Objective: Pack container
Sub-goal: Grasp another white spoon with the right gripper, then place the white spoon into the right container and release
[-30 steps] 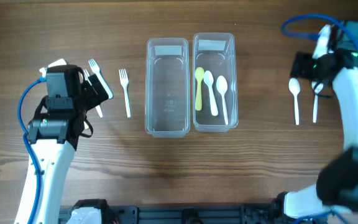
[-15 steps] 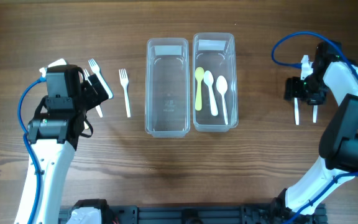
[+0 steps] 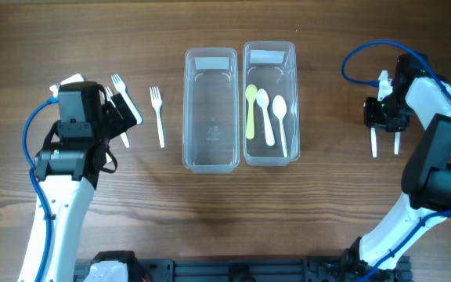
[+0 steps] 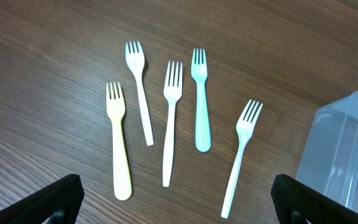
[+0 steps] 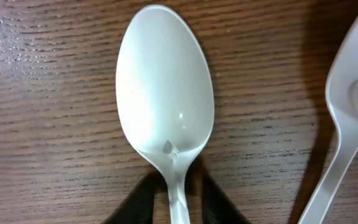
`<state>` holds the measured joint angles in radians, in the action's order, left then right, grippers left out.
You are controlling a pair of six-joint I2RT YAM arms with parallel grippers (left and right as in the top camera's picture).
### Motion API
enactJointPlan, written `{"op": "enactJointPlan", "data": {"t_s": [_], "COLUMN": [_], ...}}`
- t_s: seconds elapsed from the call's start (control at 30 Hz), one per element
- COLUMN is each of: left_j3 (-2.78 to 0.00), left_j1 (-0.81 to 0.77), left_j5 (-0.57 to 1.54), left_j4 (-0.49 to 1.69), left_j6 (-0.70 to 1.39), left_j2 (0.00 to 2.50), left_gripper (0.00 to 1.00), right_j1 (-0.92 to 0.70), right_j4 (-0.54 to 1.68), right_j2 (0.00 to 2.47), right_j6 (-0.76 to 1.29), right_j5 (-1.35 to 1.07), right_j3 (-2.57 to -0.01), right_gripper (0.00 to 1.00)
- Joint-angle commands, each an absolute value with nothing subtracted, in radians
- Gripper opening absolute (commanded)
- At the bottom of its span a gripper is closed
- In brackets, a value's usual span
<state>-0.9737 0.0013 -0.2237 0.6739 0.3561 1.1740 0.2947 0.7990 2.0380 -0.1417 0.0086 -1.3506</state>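
Note:
Two clear containers stand side by side mid-table: the left one [image 3: 210, 117] holds nothing, the right one [image 3: 269, 48] holds a yellow-green spoon [image 3: 250, 110] and two white spoons [image 3: 266, 117]. Further right lie two white spoons. My right gripper [image 3: 382, 113] sits low over them, closing on the neck of the left white spoon [image 5: 163, 87], which still rests on the wood; the other spoon [image 5: 353, 106] lies just beside it. My left gripper [image 4: 179, 202] hangs open above several forks [image 4: 170, 118] left of the containers.
The forks are white, yellow [image 4: 118, 146] and teal [image 4: 201, 106], lying roughly parallel. One white fork [image 3: 158, 117] lies nearest the left container. The blue cable [image 3: 366, 51] of the right arm loops above the spoons.
The right arm swung in from the table's right edge and came down over the two spoons. Its jaws are closing on the left spoon's neck. The left arm has not moved.

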Motion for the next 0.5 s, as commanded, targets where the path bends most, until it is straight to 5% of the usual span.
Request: {"op": "enactJointPlan", "data": {"t_s": [0.0, 0.47], "left_j3": [-0.993, -0.993], "left_j1": [0.007, 0.007], "left_j5": [-0.237, -0.237], "left_j4": [0.671, 0.671], "left_j6": [0.344, 0.344], "left_j2": [1.177, 1.177], "left_gripper": [1.00, 1.00], "right_j1": [0.292, 0.101], "right_j4": [0.808, 0.984], "right_j2": [2.084, 1.773], "right_j6": [-0.087, 0.072], "right_j5": [-0.009, -0.219], "right_j3": [-1.334, -1.557], "right_gripper": [0.11, 0.04]}}
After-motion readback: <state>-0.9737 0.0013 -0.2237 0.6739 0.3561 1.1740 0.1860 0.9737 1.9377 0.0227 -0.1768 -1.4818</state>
